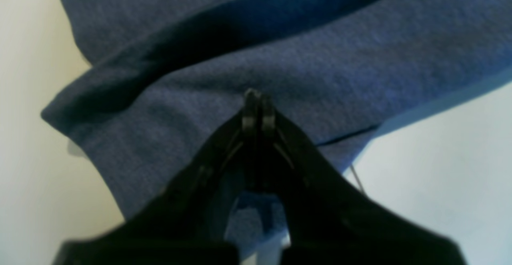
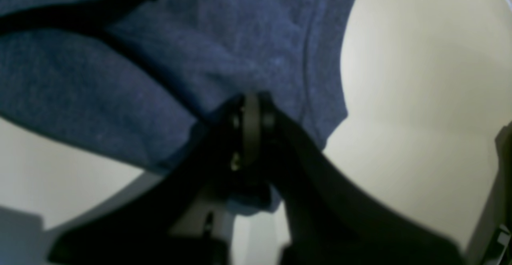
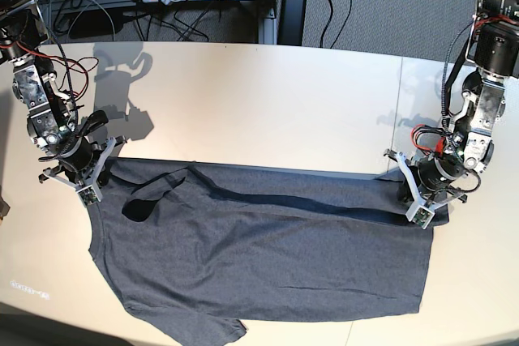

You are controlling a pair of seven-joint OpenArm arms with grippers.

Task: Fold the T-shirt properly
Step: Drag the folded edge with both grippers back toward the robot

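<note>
A: Where is the T-shirt (image 3: 259,249)?
B: Spread flat on the table (image 3: 243,95), close to its front edge.
A: And the grippers?
B: The left gripper (image 3: 411,200) and right gripper (image 3: 101,169) each pinch the shirt's far edge.

Both arms reach down low from the far corners, wrists bent inward toward each other. The left tool (image 1: 258,97) has its black jaws pressed together, a fold of the T-shirt (image 3: 268,241) pinched between them. The right tool (image 2: 252,99) is likewise clamped tight on the cloth's edge, fabric bunched just beneath its fingertips.
</note>
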